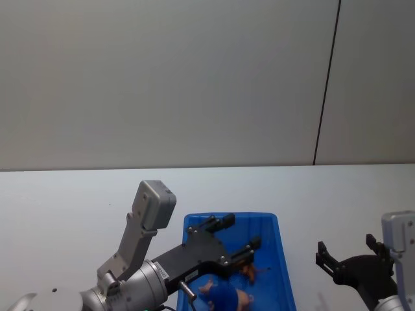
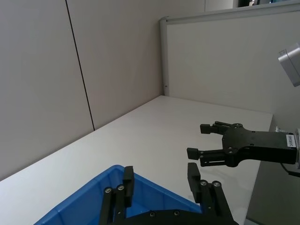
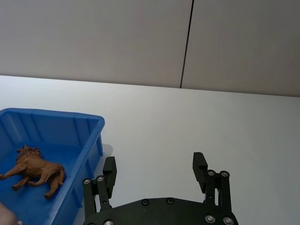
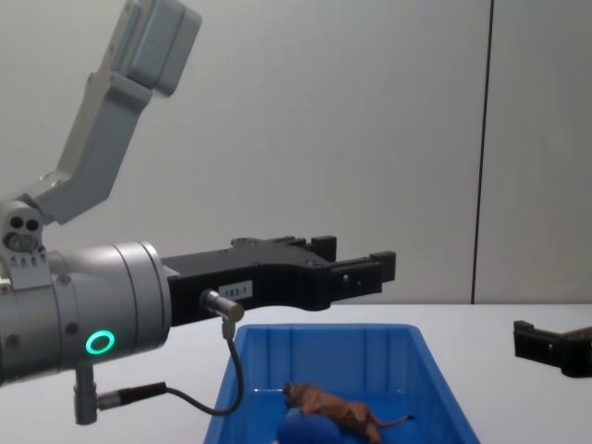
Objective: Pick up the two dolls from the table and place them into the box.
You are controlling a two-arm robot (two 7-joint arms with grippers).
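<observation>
The blue box (image 1: 283, 265) stands on the white table (image 1: 65, 207), near its front edge. Inside lies the brown lion doll (image 1: 249, 272), on its side (image 3: 35, 171) (image 4: 333, 407). A pale pink doll (image 1: 244, 299) lies nearer me in the box, beside a rounded blue shape. My left gripper (image 1: 237, 234) hovers open above the box, holding nothing (image 4: 356, 257) (image 2: 160, 174). To the right of the box my right gripper (image 1: 347, 253) is open and empty above the tabletop (image 3: 155, 164) (image 2: 206, 140).
A grey wall with a dark vertical seam (image 1: 327, 84) runs behind the table. Bare tabletop stretches left, right and behind the box. The left arm's large silver body (image 4: 83, 314) stands at the front left.
</observation>
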